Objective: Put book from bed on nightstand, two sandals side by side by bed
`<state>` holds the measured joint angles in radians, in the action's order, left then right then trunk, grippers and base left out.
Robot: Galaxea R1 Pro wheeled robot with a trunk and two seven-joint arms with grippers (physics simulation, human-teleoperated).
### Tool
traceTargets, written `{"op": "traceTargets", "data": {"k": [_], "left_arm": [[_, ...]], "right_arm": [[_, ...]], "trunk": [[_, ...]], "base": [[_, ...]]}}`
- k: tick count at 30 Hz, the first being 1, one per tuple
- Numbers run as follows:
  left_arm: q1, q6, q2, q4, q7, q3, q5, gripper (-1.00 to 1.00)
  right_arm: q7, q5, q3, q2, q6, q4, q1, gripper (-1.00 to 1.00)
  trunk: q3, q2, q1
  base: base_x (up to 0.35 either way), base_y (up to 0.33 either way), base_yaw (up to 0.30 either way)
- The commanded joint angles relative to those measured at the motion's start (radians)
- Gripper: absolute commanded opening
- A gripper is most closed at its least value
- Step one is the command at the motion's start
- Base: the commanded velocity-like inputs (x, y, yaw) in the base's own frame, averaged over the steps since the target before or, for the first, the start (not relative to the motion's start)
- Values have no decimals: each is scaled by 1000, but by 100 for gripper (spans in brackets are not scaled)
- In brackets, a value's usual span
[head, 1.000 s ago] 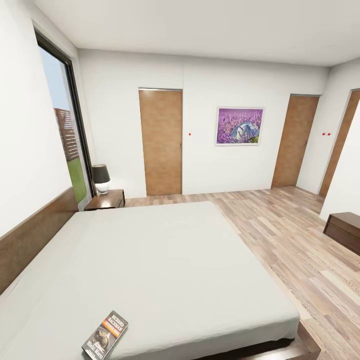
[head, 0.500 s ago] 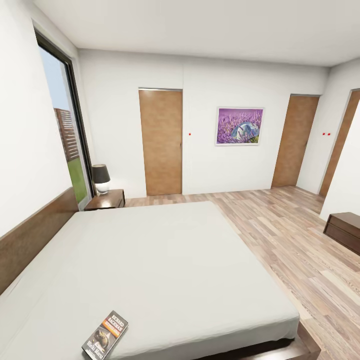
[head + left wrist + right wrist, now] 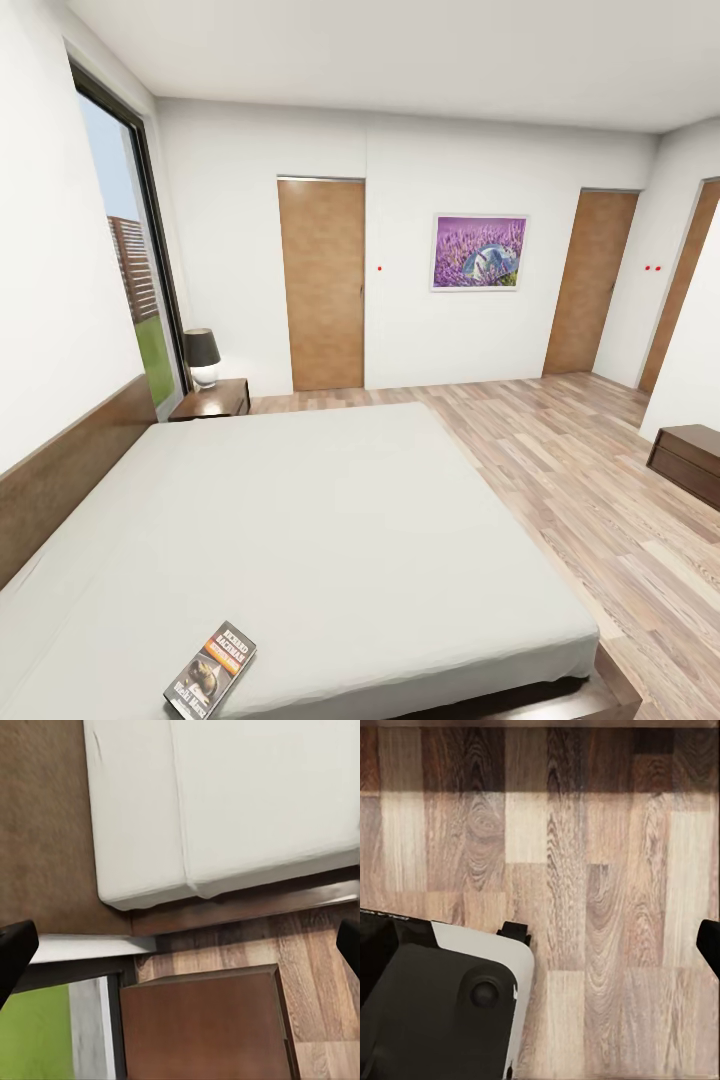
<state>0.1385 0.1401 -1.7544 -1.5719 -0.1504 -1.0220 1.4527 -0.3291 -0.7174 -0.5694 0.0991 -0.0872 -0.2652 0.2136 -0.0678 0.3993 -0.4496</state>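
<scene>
Head view: the book lies flat on the bed, near the mattress edge closest to me, cover up, nothing touching it. A nightstand w/ a lamp on it stands at the far side of the bed by the headboard, next to the window. Left wrist view: my left gripper has its fingers wide apart, holding nothing; below it a mattress corner, a strip of floor, and a dark reddish-brown cabinet top, prob. a second nightstand, just beside the bed. Right wrist view: my right gripper looks parted too, empty, over plank floor; part of my base is in shot. Step in hand, as I judge it: reach the book. Approach from above, pinch at a free edge, lift level; the close cabinet seems the shorter carry.
</scene>
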Motion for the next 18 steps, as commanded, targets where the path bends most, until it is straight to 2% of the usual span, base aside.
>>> {"op": "traceTargets", "data": {"k": [1,2,6,10,15,16,17,18], "left_arm": [[7,6,0,-2,-5,-6,9,100],[7,8,0,-2,-6,-6,9,100],[7,12,0,-2,-6,-6,9,100],[7,18,0,-2,-6,-6,9,100],[7,24,1,-2,-7,-6,9,100],[7,24,1,-2,-7,-6,9,100],[7,24,1,-2,-7,-6,9,100],[7,24,1,-2,-7,-6,9,100]], "right_arm": [[15,-7,-8,-2,-5,-1,1,100],[48,-9,-6,-5,-5,0,1,100],[71,-10,-4,-9,-6,0,1,100],[55,-7,-7,-11,-7,1,1,100],[-159,-3,-14,-8,-7,1,1,100],[-159,-3,-14,-8,-7,1,1,100],[-251,-2,-15,-5,-8,0,1,100],[-251,-2,-15,-5,-8,0,1,100]], "trunk": [[0,1,0],[0,1,0],[0,1,0],[0,1,0],[0,1,0],[0,1,0],[0,1,0],[0,1,0]], "base": [[0,0,0],[0,0,0],[0,0,0],[0,0,0],[0,0,0],[0,0,0],[0,0,0],[0,0,0]]}}
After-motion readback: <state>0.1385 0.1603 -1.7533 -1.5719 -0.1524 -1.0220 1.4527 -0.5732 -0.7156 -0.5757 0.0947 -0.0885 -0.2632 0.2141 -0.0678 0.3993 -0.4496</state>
